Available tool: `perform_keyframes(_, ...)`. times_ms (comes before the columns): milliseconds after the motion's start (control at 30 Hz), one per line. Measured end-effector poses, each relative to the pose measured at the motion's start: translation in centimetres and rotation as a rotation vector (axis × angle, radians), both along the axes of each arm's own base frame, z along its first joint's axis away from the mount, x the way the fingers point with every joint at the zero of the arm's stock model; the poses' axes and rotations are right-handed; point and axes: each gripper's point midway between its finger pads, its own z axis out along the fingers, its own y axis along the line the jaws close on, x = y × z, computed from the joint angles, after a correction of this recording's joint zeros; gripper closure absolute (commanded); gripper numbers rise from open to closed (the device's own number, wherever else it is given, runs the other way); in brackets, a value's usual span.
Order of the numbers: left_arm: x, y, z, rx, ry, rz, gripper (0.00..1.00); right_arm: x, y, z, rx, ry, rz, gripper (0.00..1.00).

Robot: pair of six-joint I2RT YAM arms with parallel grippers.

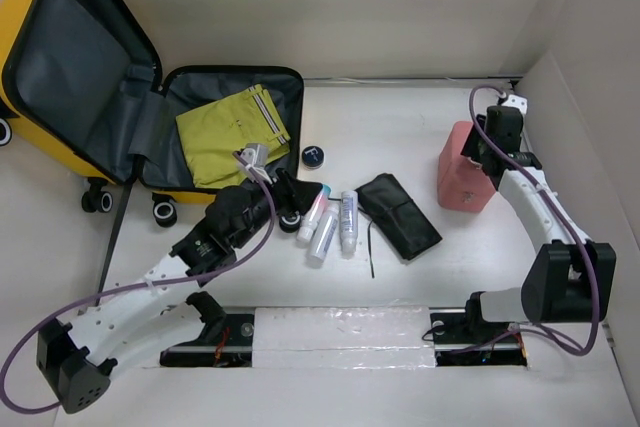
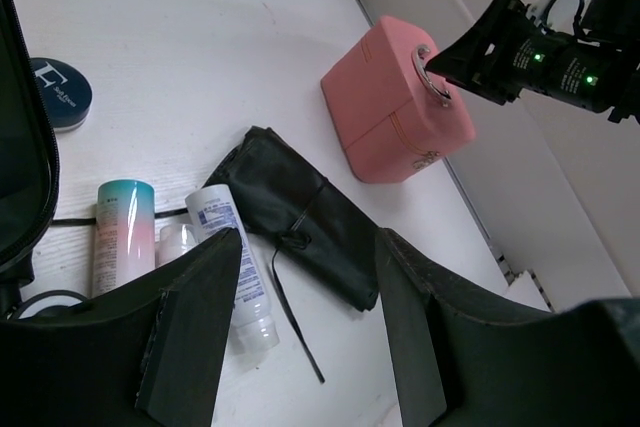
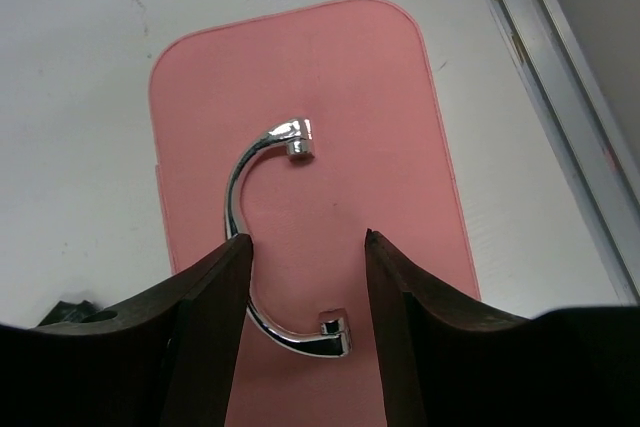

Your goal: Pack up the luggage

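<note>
At the worktop's (image 1: 400, 127) right edge, the right gripper (image 3: 305, 247) hangs over the pink case (image 3: 310, 77) with its jaws apart. The case's chrome handle (image 3: 240, 182) runs behind one finger rather than between the two, and we cannot tell whether they touch. At the far left corner the luggage (image 1: 75, 72) lies open, a folded yellow-green garment (image 1: 225, 132) in its lower half. The left gripper (image 2: 308, 242), also parted and empty, hovers by the toiletry tubes (image 1: 322, 222) just in front of the luggage. A black pouch (image 1: 400, 215) and a round tin (image 1: 314, 156) lie nearby.

We judge the step in hand to be taking the pink case by its handle for the trip to the luggage. To do it well, we would shift the right gripper sideways until the arch sits squarely between the pads (image 3: 225, 287). We would then go lower and close across the arch's middle. Chrome is slick and the case will likely swing, so we would lift slowly, clear of the side wall (image 1: 590, 97), and carry high over pouch and tubes. The left arm (image 1: 180, 257) stands on that route; we would move it aside first.
</note>
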Motion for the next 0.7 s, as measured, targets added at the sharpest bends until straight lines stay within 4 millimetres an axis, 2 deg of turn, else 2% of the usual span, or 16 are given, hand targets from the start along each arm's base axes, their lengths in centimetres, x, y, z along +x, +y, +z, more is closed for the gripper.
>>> perform_keyframes(67, 0.0, -0.1, -0.2, 0.002, 0.005, -0.002, 0.49, 0.2, 0.3, 0.2, 0.004, -0.010, 0.015, 0.45)
perform_keyframes(233, 0.2, -0.6, -0.8, 0.009, 0.023, -0.014, 0.49, 0.6, 2.0, 1.2, 0.017, -0.040, 0.081, 0.55)
perform_keyframes(333, 0.2, -0.7, -1.4, 0.012, 0.033, -0.020, 0.49, 0.7, 2.4, 1.4, 0.024, -0.047, 0.102, 0.58)
perform_keyframes(467, 0.1, -0.8, -1.9, 0.013, 0.042, -0.023, 0.49, 1.0, 2.6, 0.8, 0.031, -0.029, 0.105, 0.64)
perform_keyframes(700, 0.1, -0.8, -1.9, 0.011, 0.042, -0.023, 0.49, 1.2, 2.7, -0.5, 0.051, 0.000, 0.107, 0.66)
